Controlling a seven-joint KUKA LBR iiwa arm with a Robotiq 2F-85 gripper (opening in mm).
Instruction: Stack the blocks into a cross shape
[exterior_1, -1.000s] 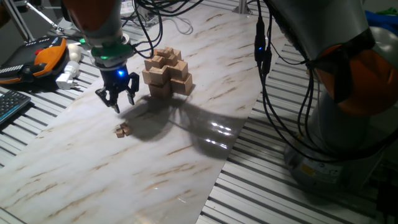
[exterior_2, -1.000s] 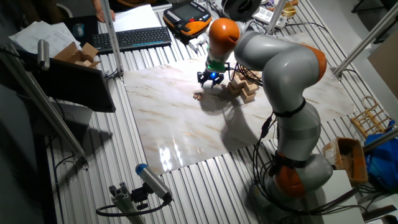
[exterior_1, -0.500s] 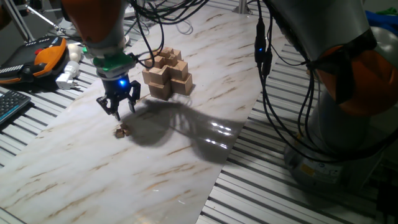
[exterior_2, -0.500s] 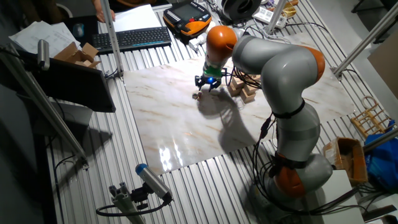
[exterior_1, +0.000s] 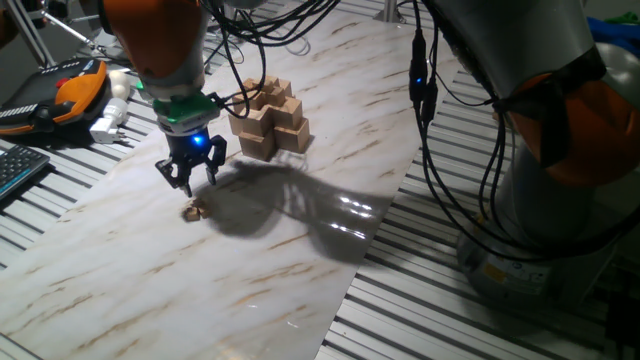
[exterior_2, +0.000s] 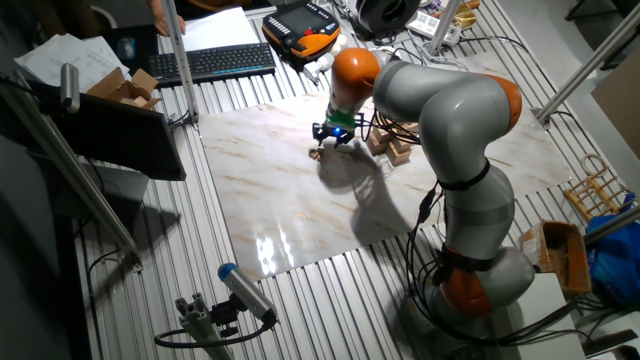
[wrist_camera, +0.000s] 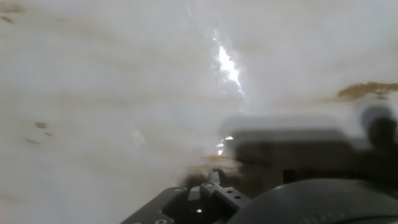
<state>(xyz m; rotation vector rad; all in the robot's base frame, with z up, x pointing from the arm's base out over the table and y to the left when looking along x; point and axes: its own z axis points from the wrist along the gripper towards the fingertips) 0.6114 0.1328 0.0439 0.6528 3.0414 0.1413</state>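
Hand view blurred beyond use; elsewhere, hand (exterior_1: 188, 180) with fingers apart above tiny tan wooden blocks (exterior_1: 195, 211) on marbled counter (exterior_1: 300, 230), beside tiered cross shape (exterior_1: 270, 118).

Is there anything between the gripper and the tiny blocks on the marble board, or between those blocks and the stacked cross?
Nothing visible. The gripper hangs just above and behind the tiny blocks, with only bare marble board beneath. From the blocks to the cross shape the board is also bare; only the arm's shadow lies there.
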